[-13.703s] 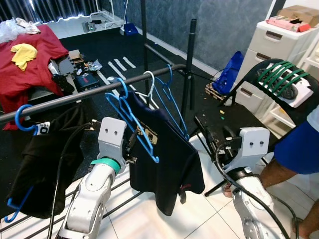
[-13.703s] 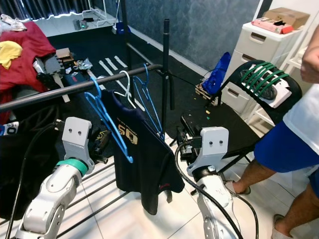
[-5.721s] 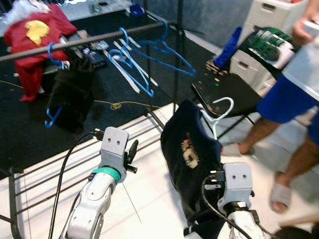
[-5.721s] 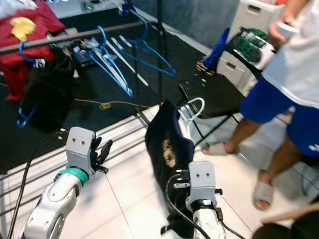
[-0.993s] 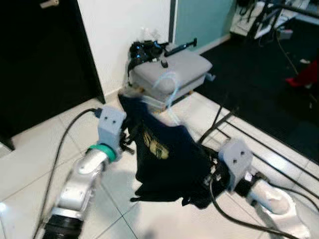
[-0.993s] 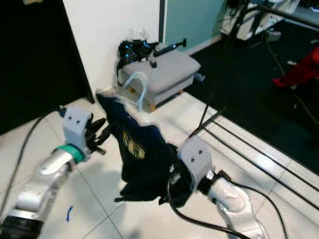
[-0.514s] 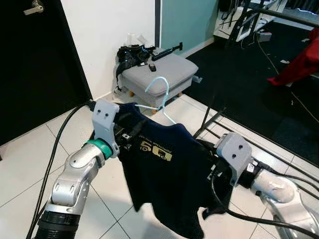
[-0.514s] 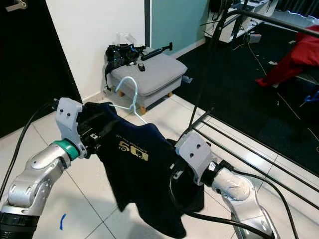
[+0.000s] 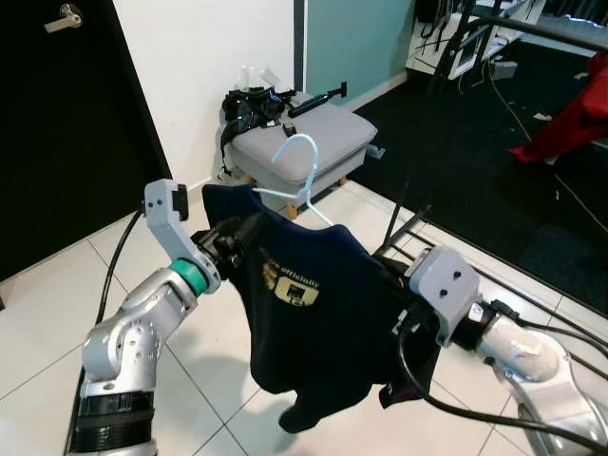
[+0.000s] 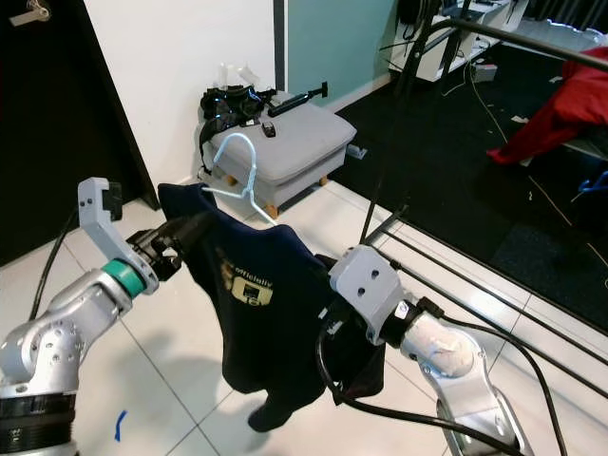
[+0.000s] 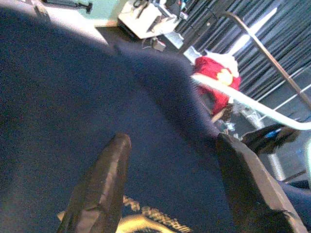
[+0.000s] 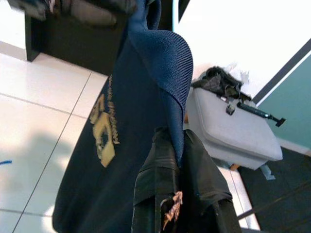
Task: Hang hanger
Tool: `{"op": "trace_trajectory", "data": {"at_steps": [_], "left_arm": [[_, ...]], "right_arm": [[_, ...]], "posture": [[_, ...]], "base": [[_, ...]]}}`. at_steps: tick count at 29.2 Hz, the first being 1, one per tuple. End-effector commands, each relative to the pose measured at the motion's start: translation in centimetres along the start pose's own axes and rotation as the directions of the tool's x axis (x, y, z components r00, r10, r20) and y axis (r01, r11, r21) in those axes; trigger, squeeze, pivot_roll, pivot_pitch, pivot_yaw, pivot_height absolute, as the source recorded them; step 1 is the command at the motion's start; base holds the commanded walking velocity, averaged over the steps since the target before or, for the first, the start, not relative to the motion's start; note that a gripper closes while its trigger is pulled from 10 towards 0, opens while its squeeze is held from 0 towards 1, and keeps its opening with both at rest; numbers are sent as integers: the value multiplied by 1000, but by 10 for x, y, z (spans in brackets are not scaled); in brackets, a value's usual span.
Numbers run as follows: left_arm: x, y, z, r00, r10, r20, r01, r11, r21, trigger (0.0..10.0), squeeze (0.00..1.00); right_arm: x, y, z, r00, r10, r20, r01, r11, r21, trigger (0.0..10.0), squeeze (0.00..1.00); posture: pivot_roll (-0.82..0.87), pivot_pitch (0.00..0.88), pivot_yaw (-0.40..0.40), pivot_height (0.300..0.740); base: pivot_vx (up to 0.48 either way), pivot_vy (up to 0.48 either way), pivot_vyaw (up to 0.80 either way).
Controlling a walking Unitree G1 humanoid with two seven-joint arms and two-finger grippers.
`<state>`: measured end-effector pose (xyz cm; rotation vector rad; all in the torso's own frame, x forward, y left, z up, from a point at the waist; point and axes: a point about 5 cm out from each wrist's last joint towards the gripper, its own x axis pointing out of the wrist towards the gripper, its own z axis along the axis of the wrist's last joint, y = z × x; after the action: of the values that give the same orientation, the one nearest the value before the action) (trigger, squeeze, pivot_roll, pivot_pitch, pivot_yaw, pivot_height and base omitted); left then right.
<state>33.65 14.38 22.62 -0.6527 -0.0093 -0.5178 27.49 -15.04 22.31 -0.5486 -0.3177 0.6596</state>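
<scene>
Hanger [image 9: 296, 176], pale blue and carrying a navy t-shirt [image 9: 313, 313], hangs in the air between the two arms, above the white tile floor [image 9: 47, 313] and in front of a grey footstool [image 9: 304, 138]. Right gripper [image 12: 177, 160] is pinched tight on a fold of the shirt's sleeve. Left gripper [image 11: 170, 179] presses its parted fingers [image 11: 104, 179] against the shirt's other shoulder, not closed on it.

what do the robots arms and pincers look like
Both arms are silver metal with rounded joints. The left arm has a teal green ring at the wrist, below a pale grey boxy wrist block with two small holes. The right arm carries the same grey block. Thick black cables loop along each arm. Each pincer has two long black fingers.
</scene>
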Motion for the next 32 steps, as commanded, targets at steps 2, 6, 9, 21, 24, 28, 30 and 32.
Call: {"op": "trace_trajectory", "data": {"at_steps": [2, 6, 9, 21, 24, 28, 30, 32], "left_arm": [[1, 0, 1, 1000, 5, -5, -6, 999, -47, 10000, 0], [5, -4, 0, 1000, 2, -18, -3, 998, -56, 10000, 0], [6, -4, -2, 1000, 8, -30, -9, 999, -47, 10000, 0], [8, -9, 9, 1000, -15, -10, 14, 990, -141, 5686, 0], [7, -9, 10, 1000, -12, -11, 10, 991, -137, 2980, 0], [6, -7, 9, 1000, 4, -19, -6, 992, -124, 0, 0], [6, -6, 8, 1000, 15, -23, -18, 993, -119, 0, 0], [7, -5, 7, 999, 34, -29, -37, 994, -105, 0, 0]], "right_arm": [[3, 2, 15, 997, 1, 78, 0, 1000, -25, 10000, 0], [4, 6, 16, 996, 8, 84, -6, 1000, -19, 10000, 0], [5, 7, 17, 996, 9, 91, -7, 1000, -15, 10000, 0], [7, 14, 13, 996, 19, 83, -20, 1000, 5, 10000, 0], [7, 14, 13, 996, 17, 82, -18, 1000, 7, 10000, 0], [7, 14, 13, 996, 14, 83, -15, 1000, 10, 10000, 0], [7, 14, 13, 996, 13, 84, -14, 1000, 12, 10000, 0], [8, 14, 13, 996, 12, 85, -13, 1000, 13, 10000, 0]], "posture": [[-314, 106, 107, 740], [-309, 110, 113, 740], [-311, 113, 117, 740], [-301, 119, 123, 740], [-299, 119, 123, 740], [-295, 123, 124, 740], [-293, 123, 124, 740], [-292, 123, 124, 740]], "base": [[0, 0, 0], [0, 0, 0], [0, 0, 0], [0, 0, 0], [0, 0, 0], [0, 0, 0], [0, 0, 0], [0, 0, 0]]}}
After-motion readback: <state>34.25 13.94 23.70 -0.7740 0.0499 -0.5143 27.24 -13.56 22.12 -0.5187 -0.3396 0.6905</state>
